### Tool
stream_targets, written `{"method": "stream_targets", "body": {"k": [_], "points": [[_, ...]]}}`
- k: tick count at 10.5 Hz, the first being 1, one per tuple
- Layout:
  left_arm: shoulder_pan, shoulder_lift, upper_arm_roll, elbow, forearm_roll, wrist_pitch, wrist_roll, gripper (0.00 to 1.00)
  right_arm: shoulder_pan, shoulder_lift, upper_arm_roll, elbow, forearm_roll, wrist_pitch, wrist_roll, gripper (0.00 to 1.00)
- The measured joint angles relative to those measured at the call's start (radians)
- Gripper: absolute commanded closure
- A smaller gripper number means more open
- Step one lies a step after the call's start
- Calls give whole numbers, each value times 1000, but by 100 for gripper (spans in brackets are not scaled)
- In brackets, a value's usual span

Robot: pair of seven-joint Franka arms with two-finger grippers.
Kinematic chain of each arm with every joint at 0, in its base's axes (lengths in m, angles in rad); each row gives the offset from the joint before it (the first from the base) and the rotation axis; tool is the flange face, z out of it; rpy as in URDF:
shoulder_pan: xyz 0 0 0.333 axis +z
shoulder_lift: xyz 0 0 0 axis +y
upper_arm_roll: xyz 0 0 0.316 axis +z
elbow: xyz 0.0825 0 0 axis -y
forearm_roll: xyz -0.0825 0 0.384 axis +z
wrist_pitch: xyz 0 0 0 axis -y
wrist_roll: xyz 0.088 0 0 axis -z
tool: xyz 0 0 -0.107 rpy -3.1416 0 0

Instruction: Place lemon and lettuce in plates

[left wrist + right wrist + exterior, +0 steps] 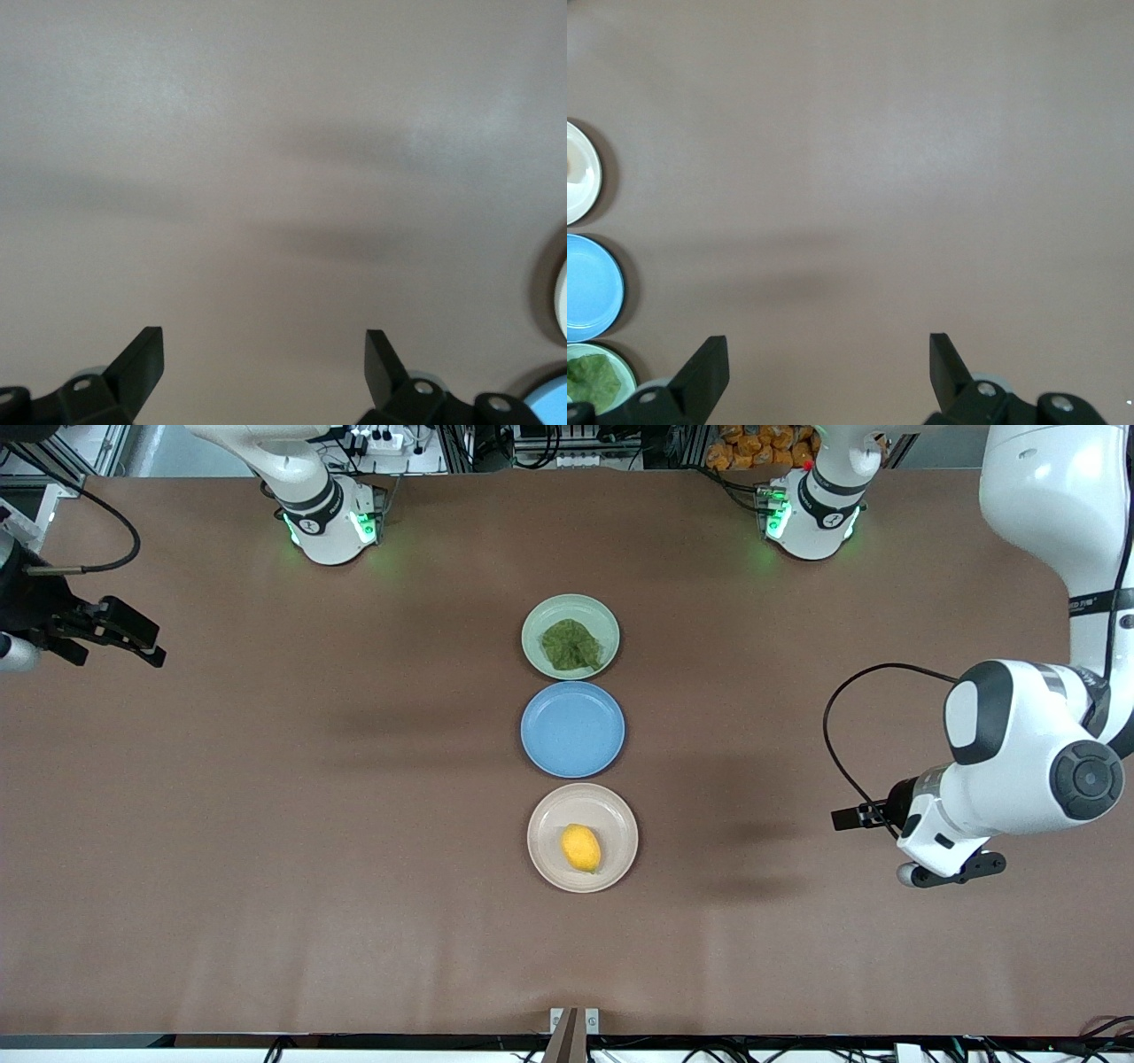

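Note:
The lemon (580, 848) lies in the beige-cream plate (554, 819), the plate nearest the front camera. The lettuce (570, 646) lies in the pale green plate (534, 627), the plate farthest from the front camera. My left gripper (955, 870) is open and empty over bare table at the left arm's end; its wrist view shows its open gripper (264, 354) over bare mat. My right gripper (146, 642) is open and empty over the right arm's end; its wrist view shows the open gripper (828, 359) with the beige plate (580, 173) and the lettuce (586, 376) at the picture's edge.
An empty blue plate (572, 729) sits between the two other plates, and all three stand in a row at mid-table. It also shows in the right wrist view (592, 288) and the left wrist view (549, 398). Brown mat covers the table.

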Motion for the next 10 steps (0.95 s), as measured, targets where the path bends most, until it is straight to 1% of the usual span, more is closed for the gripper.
{"method": "stream_targets", "body": {"k": [1,3,6,7,8,10], "points": [[0,-40,0,-33,0,-5,12,0,0,0,1,10,0,0,-2,0],[-3,-153,12,-142,0,-11,55,0,0,0,2,20,0,0,-5,0],[-18,-305,67,-283,0,-12,96,0,0,1,4,21,1,0,-9,0],[-37,-343,100,-313,0,-13,111,0,0,1,5,21,1,0,-9,0],[-46,-371,117,-326,0,-21,115,0,0,1,5,21,1,0,-10,0],[-52,-417,123,-323,0,-46,115,0,0,2,5,21,1,0,-10,0]]}}
